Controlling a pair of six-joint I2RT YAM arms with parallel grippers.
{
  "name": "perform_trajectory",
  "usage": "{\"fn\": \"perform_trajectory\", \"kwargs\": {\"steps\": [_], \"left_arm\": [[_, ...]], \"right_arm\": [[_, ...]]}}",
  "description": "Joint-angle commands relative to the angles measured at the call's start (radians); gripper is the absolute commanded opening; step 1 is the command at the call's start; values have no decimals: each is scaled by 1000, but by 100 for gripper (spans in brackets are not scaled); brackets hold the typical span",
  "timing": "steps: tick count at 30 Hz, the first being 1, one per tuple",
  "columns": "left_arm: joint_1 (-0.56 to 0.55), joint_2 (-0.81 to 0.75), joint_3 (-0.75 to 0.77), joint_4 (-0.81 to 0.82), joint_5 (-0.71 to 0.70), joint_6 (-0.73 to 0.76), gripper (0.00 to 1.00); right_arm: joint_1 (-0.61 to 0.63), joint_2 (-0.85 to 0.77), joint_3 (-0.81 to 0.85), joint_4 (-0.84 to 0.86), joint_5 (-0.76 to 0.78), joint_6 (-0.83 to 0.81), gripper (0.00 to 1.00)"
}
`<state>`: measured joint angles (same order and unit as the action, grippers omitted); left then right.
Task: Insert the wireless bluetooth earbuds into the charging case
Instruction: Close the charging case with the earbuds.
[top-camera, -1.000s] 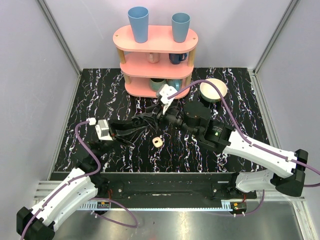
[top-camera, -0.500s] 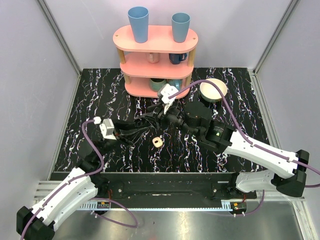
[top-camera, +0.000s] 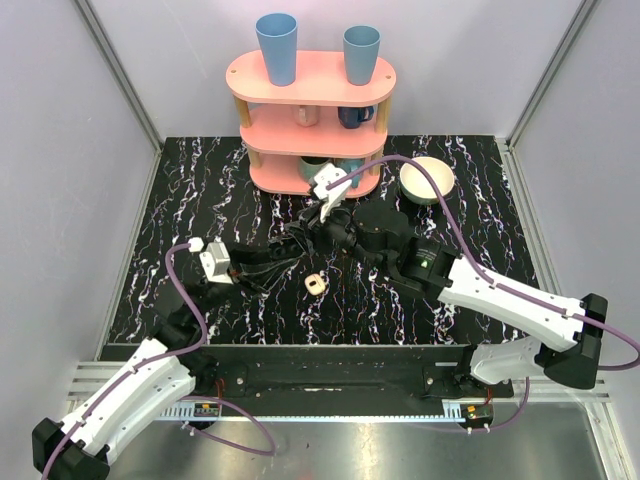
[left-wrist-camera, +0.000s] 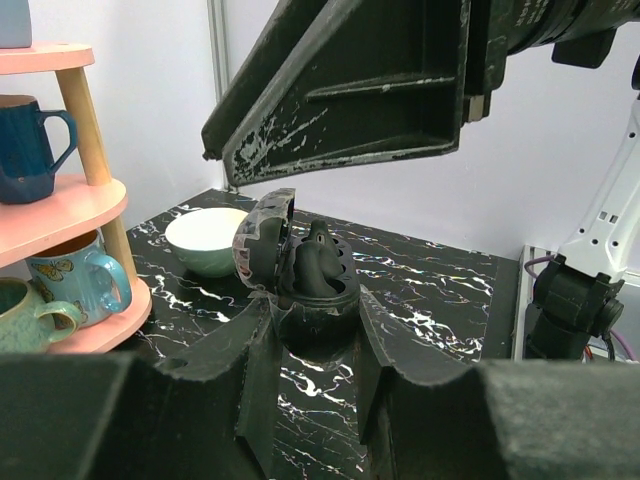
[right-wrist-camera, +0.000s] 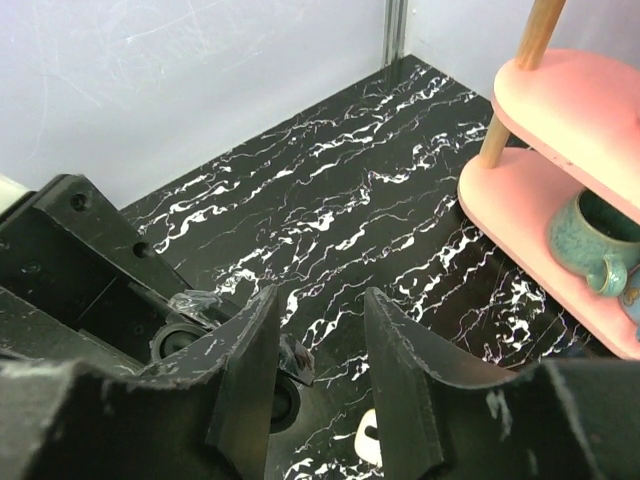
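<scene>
while left pincer (left-wrist-camera: 316, 335) clamps a dark open shell (left-wrist-camera: 305, 280), right pincer (right-wrist-camera: 320, 305) apart, the charging case (top-camera: 315, 284) appears occupied.

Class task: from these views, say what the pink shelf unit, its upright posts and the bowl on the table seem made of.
The pink shelf unit: painted board or plastic; the colour is flat, even and matte with no grain, so I am unsure. Its posts: likely bare wood, being tan, unpainted round dowels. The bowl: probably glazed ceramic, given its smooth, softly shiny wall.
</scene>
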<state>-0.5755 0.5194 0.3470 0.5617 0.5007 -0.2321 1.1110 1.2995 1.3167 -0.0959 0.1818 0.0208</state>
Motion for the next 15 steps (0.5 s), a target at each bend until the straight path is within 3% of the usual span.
{"fn": "perform_trajectory", "kwargs": {"steps": [1, 5, 15], "left_arm": [[-3, -7, 40, 38, 19, 11, 0], [-3, -15, 40, 35, 22, 10, 0], [-3, -33, 32, 32, 12, 5, 0]], "right_arm": [[-28, 0, 50, -13, 24, 56, 59], [-54, -6, 50, -13, 27, 97, 71], [-76, -12, 59, -8, -65, 113, 76]]}}
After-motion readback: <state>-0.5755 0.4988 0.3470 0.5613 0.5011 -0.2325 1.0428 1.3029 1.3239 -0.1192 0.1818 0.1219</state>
